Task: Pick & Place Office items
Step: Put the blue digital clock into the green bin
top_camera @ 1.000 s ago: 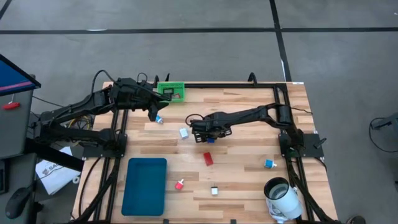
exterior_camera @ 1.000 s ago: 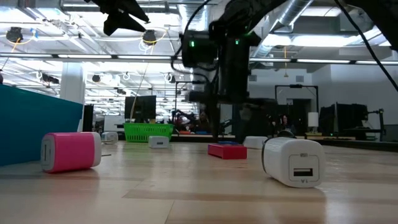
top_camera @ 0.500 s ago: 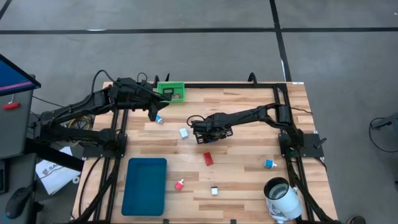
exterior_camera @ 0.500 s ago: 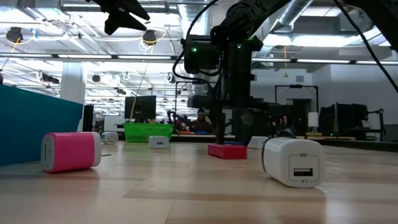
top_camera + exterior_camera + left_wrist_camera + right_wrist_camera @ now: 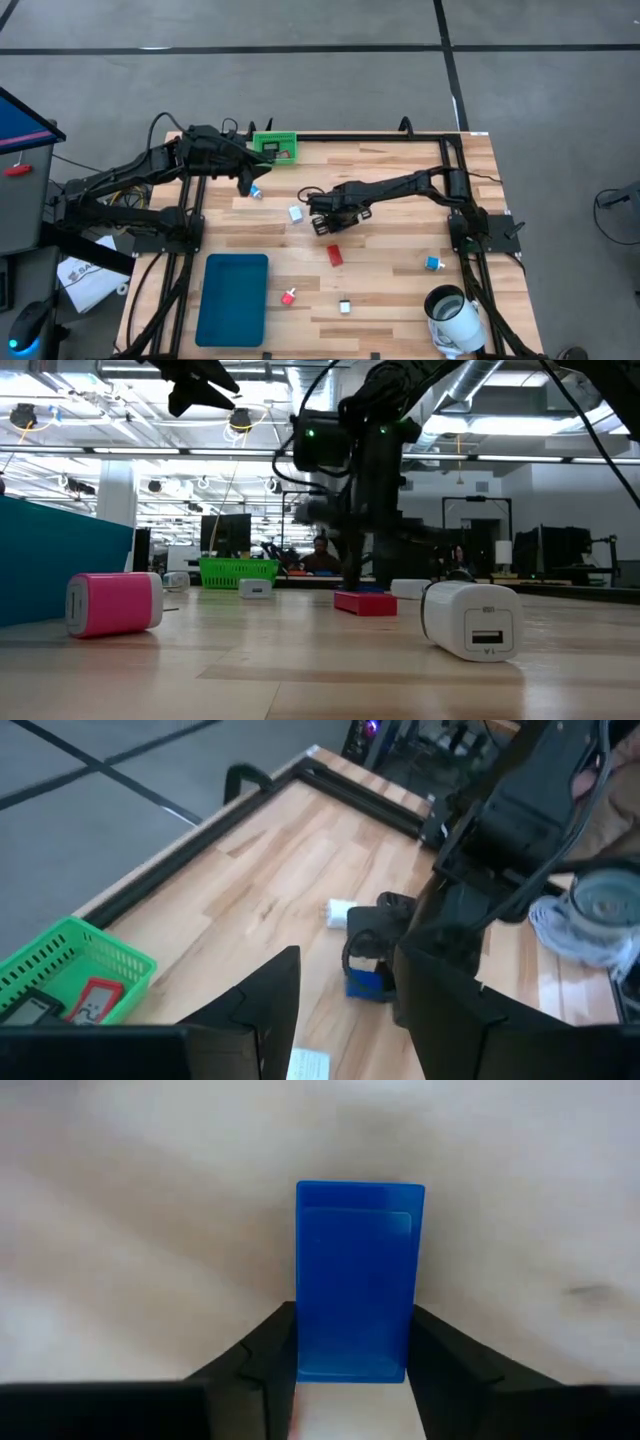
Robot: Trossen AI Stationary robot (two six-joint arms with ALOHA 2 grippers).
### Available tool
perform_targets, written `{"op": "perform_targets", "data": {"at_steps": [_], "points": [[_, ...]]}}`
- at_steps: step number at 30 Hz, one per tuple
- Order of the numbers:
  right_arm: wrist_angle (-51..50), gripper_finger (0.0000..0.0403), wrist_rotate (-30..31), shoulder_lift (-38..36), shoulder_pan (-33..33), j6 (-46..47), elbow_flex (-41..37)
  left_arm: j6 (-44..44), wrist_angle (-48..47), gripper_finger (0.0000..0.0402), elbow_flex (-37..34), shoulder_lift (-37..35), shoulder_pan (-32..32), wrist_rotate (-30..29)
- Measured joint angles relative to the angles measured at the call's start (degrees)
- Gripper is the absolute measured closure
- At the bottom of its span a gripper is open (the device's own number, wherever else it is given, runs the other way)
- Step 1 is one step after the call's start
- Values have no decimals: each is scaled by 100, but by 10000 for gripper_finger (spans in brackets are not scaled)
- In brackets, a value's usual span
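My right gripper reaches to the table's middle and is shut on a blue oblong block, which also shows below its fingers in the left wrist view. In the high view the gripper covers the block. My left gripper hovers open near the far left, above a small cyan-and-white piece. Loose on the wood lie a red block, a white-blue cube, a pink-red bit, a white bit and a cyan cube. My right gripper pinches the blue block between its two fingers, one on each long side at the end nearest the wrist. The fingers come from above and lie along the block. The block still rests on the table.
A green bin with a red and a black item stands at the far edge. A teal tray lies near left and a white mug-like cylinder near right. The low view shows the pink bit and a white piece close up.
My right gripper has shifted a little toward the table's near side. The blue block, which showed beside its fingers a second ago in the high view, is now covered by it. My left arm has kept still.
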Motion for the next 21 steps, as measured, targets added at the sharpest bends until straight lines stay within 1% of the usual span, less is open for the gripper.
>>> {"op": "perform_targets", "data": {"at_steps": [3,5,7,10,12,15,18,21], "points": [[406,237,-590,-189,126,-281,-4,205,-186,242,1,-24,-20,87],[497,233,-775,-429,223,-432,-4,319,-390,242,4,-65,-74,97],[628,241,-885,-704,296,-557,-1,437,-617,242,4,-112,-114,98],[656,264,-1027,-1184,380,-808,-2,643,-952,242,4,-184,-214,99],[704,265,-1300,-1499,396,-965,0,907,-1126,242,4,-233,-335,99],[1041,264,-1873,-1845,389,-1017,0,1302,-1076,242,4,-250,-688,105],[1504,241,-2323,-2115,389,-855,0,1515,-851,242,4,-178,-1098,127],[1934,224,-2609,-2277,392,-641,6,1599,-432,242,4,-8,-1477,125]]}}
